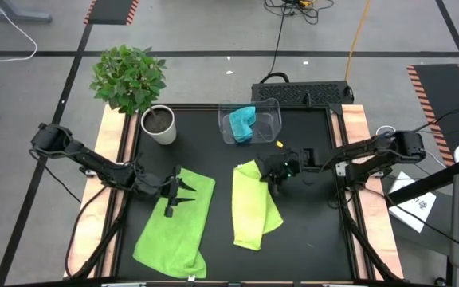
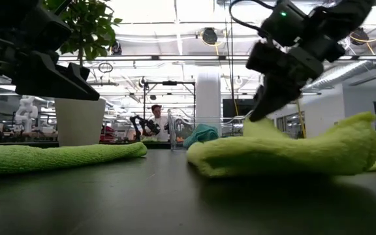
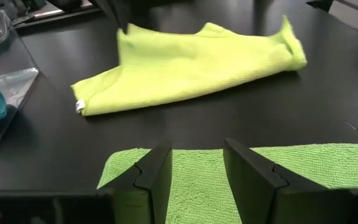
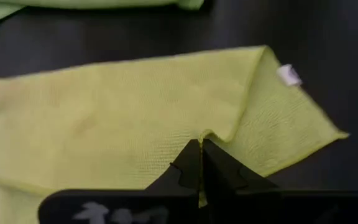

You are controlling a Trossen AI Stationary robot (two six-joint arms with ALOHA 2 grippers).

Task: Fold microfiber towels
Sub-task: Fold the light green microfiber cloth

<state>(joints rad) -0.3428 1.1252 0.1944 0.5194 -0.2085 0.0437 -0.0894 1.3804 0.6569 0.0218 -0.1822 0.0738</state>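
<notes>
Right gripper (image 1: 276, 177) down on far edge of yellow-green fuzzy microfiber towel (image 1: 253, 206), partly folded, right of table centre. Jaws pinched shut on small ridge of its cloth, seen in right wrist view (image 4: 199, 155).

Long axis of this towel running from gripper toward near table edge; free bulk lying nearward of jaws. Likely next: carry pinched edge along that axis.

Left gripper (image 1: 177, 194) hovering over brighter lime-green fuzzy towel (image 1: 175, 226), left of centre; jaws partly apart, empty.

Turquoise fuzzy towel (image 1: 241, 122) inside clear plastic bin (image 1: 271, 110), far side.
</notes>
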